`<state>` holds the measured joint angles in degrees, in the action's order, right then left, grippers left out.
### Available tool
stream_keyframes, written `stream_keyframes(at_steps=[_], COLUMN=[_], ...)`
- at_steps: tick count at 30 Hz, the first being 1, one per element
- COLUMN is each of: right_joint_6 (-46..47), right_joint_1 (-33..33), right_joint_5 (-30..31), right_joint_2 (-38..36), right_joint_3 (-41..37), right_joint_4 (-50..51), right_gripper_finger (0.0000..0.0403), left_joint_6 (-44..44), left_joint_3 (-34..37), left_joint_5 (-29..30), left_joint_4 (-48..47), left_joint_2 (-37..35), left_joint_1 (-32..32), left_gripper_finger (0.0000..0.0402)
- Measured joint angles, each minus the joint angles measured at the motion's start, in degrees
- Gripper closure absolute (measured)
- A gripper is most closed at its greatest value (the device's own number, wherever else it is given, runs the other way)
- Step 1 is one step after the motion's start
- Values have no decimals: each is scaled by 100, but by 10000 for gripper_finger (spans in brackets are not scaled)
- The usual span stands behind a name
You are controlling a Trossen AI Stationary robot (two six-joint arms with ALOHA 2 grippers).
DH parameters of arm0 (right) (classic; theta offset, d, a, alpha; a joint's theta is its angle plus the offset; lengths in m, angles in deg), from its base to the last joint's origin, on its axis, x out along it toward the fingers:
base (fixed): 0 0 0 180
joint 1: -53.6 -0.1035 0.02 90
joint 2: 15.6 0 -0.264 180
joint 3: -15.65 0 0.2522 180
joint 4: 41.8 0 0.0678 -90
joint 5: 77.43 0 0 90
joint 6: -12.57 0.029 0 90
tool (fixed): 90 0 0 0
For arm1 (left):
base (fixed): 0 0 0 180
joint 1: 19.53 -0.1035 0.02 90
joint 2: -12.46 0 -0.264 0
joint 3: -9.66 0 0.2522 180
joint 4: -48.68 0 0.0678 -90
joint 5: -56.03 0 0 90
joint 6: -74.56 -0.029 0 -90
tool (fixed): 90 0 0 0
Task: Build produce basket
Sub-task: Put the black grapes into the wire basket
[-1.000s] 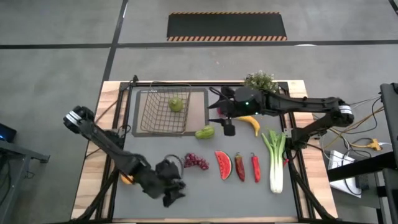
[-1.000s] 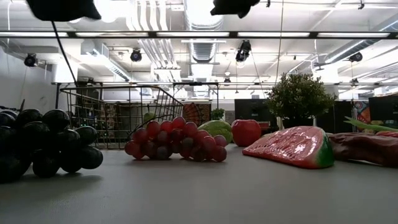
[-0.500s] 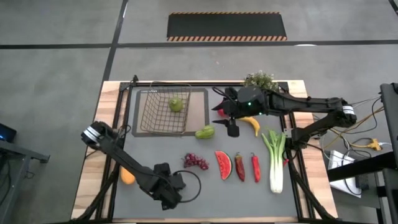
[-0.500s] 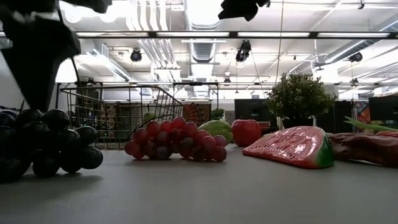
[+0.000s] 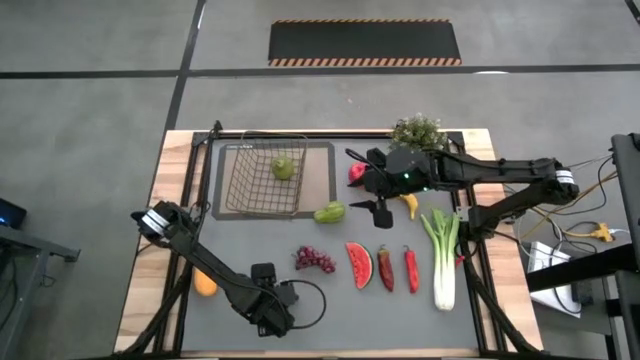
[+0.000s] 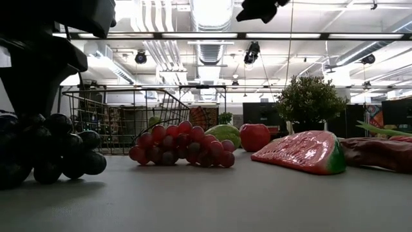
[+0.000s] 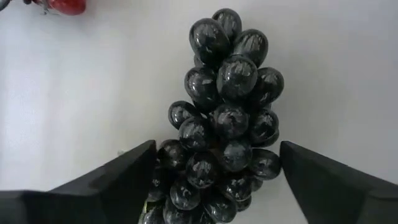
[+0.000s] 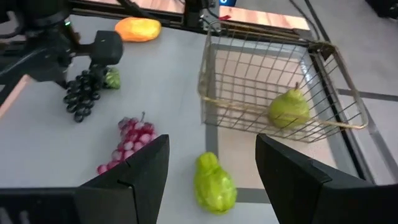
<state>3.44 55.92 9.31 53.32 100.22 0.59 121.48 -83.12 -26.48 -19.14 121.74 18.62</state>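
Observation:
The dark grape bunch [image 7: 230, 118] lies on the grey table near its near edge and shows at the left in the low view [image 6: 58, 154]. My left gripper [image 7: 217, 144] is open and down over the bunch, one finger on each side. My right gripper [image 5: 378, 203] is open and hangs above the table between the red apple [image 5: 356, 172] and the banana [image 5: 408, 203]. The wire basket [image 5: 262, 180] sits on the tan mat with one green pear [image 5: 284, 167] inside. A green pepper [image 5: 329, 212] lies just beyond the mat's corner. My left gripper points down over the dark grapes with its fingers [image 7: 134, 171] along the two sides of the bunch's lower half. I cannot tell whether they touch the grapes. The bunch lies on the table.
Red grapes [image 5: 316, 260], a watermelon slice [image 5: 359, 265], two red chilies [image 5: 386, 268] and a leek [image 5: 443, 255] lie in a row across the table's middle and right. An orange fruit [image 5: 204, 284] lies by the left edge. A potted plant [image 5: 418, 130] stands at the far right.
My left gripper has come down from above onto the dark grapes, and its fingers now stand around the bunch. My right gripper has shifted a little toward the table's right and near side, uncovering the red apple. The produce has stayed where it was.

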Motion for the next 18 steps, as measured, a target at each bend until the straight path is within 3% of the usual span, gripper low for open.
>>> stream_keyframes(at_steps=[11,18], right_joint_6=[-189,-363], right_joint_1=[-507,-970], right_joint_5=[41,36], right_joint_2=[-980,-1292], right_joint_3=[-1981,-3432], right_joint_4=[-1769,-3882], right_gripper_finger=[179,179], left_joint_6=[131,164], left_joint_3=[-85,-579], left_joint_5=[-230,103], left_joint_4=[-21,-2], left_joint_2=[-64,-343], left_joint_1=[2,-2], left_gripper_finger=[283,389])
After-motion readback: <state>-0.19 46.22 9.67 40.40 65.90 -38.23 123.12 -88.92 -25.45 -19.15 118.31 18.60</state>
